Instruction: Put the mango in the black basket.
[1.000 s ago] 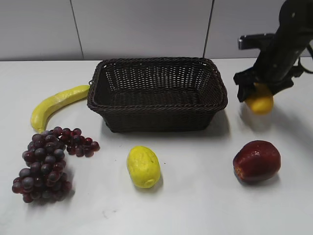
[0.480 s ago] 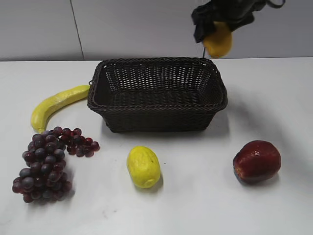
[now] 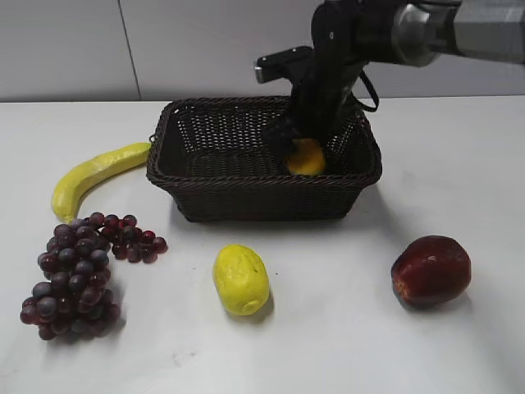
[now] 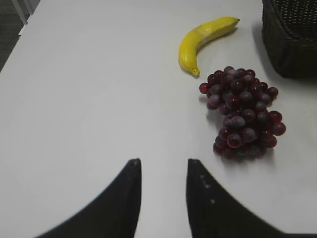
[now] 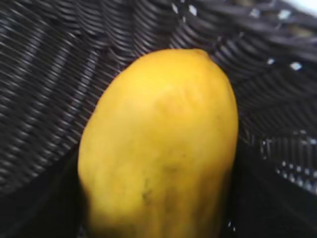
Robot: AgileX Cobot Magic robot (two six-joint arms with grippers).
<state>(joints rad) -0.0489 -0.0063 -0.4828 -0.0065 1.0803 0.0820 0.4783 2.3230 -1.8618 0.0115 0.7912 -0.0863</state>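
Now lowered into black basket (image 3: 205, 176): mango (image 3: 306, 158)

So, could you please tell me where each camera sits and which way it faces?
Exterior view: faces the table from the front, slanting down; shows the right arm lowering the mango into the basket.
Left wrist view: above the table, looking at banana and grapes; left gripper open.
Right wrist view: inside the basket, close on the mango; gripper barely visible.
Exterior and left wrist views share banana, grapes, basket.

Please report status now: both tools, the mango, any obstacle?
Right tool shut on mango, low inside black basket. Left tool open, empty, above table near grapes. Release not yet done. No obstacle seen in basket.
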